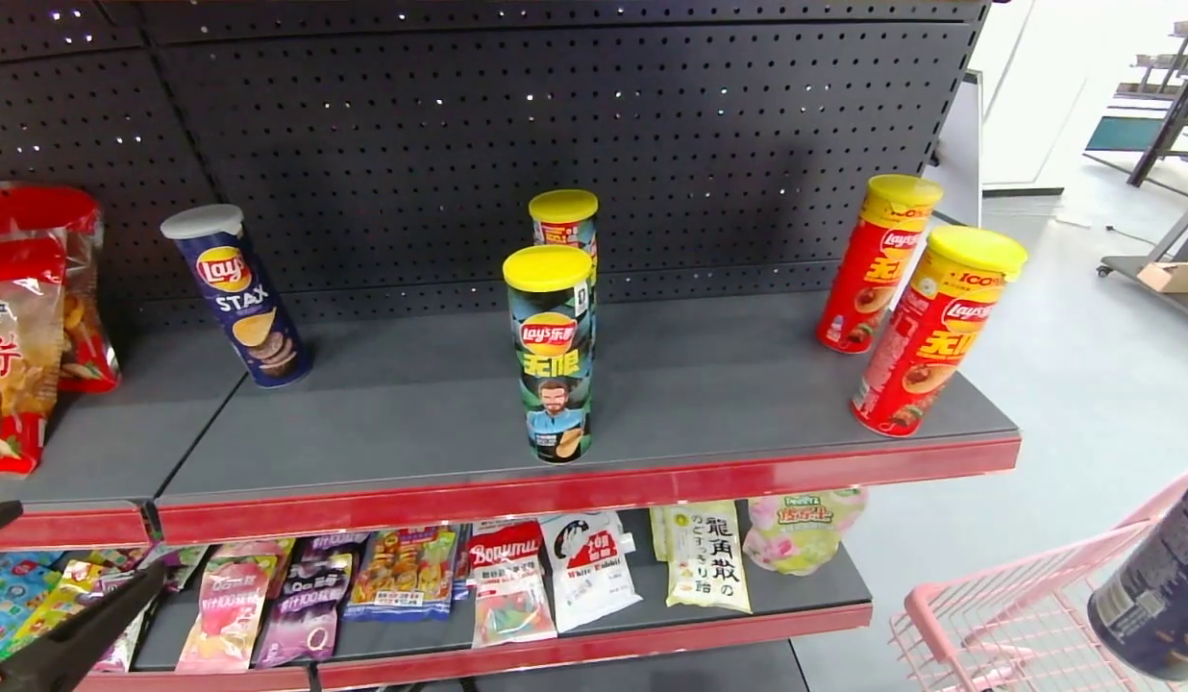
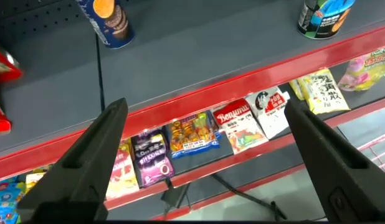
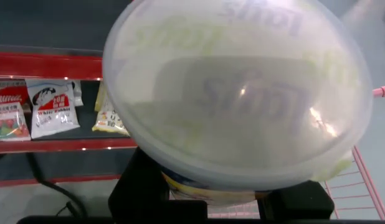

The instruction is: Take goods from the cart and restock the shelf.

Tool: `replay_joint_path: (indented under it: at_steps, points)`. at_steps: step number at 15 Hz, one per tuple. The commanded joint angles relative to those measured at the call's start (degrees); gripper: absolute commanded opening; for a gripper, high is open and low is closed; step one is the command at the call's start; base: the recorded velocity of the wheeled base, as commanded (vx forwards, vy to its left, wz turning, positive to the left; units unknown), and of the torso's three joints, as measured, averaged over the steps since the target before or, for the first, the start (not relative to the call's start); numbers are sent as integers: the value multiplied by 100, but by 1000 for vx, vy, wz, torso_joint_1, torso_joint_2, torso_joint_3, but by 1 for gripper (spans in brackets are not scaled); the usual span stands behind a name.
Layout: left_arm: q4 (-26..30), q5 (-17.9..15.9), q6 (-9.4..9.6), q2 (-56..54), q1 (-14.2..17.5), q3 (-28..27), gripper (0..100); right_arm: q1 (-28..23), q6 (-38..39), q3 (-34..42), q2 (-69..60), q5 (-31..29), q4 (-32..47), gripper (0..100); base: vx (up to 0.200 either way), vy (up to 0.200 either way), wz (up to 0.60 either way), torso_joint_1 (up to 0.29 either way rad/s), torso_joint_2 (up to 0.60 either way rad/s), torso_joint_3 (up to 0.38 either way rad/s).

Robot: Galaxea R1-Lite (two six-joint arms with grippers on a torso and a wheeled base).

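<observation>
**Right arm holds a can by the cart; left arm waits open below the shelf**

The right tool (image 3: 217, 200) is clamped on a dark can (image 1: 1156, 586) with a clear plastic lid. The can sits tilted, low and past the right end of the shelf (image 1: 729, 384), up against the pink wire cart (image 1: 1036, 559). I cannot tell whether its base is inside the basket or just above the rim.

The left tool (image 1: 37, 577) hangs below the front left corner of the top shelf board. Its two black fingers (image 2: 86, 168) are spread wide apart with nothing between them. Beyond them is the red front edge of the board.

On the top board, a blue can (image 1: 236, 293) with a pale lid leans back near the rear left. Two yellow-lidded green cans stand in the middle, one behind the other. The front green can (image 1: 551, 356) is close to the front edge, and the rear green can (image 1: 565, 226) is nearer the pegboard back. At the right end stand two red cans with yellow lids. The nearer red can (image 1: 935, 332) is at the front right corner and the farther red can (image 1: 875, 264) is just behind it. Red snack bags (image 1: 27, 317) are on the next board to the left.

On the lower shelf (image 1: 815, 586), a row of sweet packets (image 1: 507, 577) lies flat along the front edge.
</observation>
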Motion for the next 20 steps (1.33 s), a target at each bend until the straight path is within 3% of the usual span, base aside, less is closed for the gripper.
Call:
replay_joint_path:
  at_steps: [1, 14, 20]
  points:
    - [-1, -2, -1, -16, 2, 2, 100, -5, -75, 432, -680, -10, -57, 0, 0, 0, 0, 0, 0, 0]
    - [-1, -19, -28, 177, -6, 37, 100, -40, -136, 520, -829, 8, -75, 0, 0, 0, 0, 0, 0, 0]
    - [-10, -28, -1, 256, -6, 11, 100, -40, -136, 564, -847, 8, -66, 0, 0, 200, 0, 4, 3, 5]
